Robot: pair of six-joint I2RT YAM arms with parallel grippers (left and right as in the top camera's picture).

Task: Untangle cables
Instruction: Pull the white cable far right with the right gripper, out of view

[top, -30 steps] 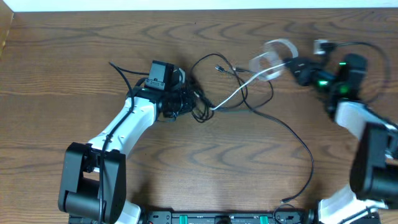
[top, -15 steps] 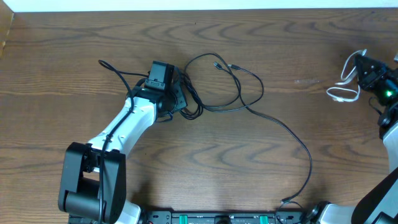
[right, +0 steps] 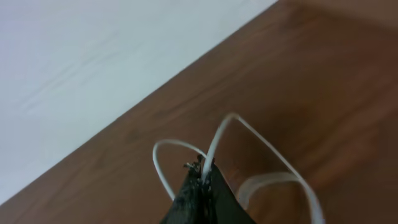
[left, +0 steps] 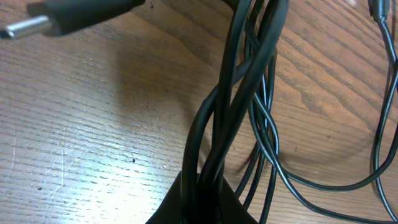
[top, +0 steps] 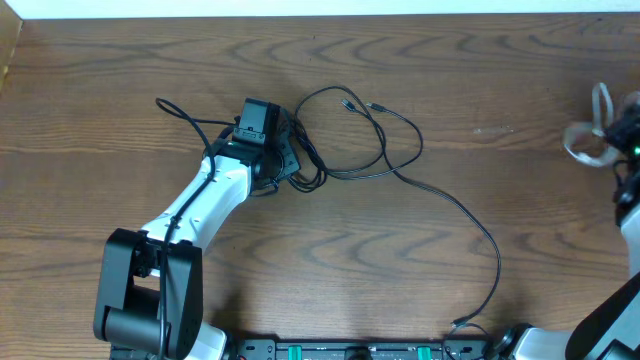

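Note:
Several black cables lie in loose loops at the table's middle, one long strand trailing to the front edge. My left gripper is shut on a bunch of these black cables, held just above the table. A black plug with a metal tip lies beside it. My right gripper at the far right edge is shut on the white cable, which hangs from it in loops, apart from the black ones. The right wrist view shows the white cable clamped between the fingertips.
The table is brown wood. A white wall or floor lies beyond the far edge. The right arm's base stands at the front right, the left arm's base at the front left.
My right gripper has pulled the white cable out of the black tangle and carried it to the far right edge. The black loops have settled; the left gripper has kept its hold.

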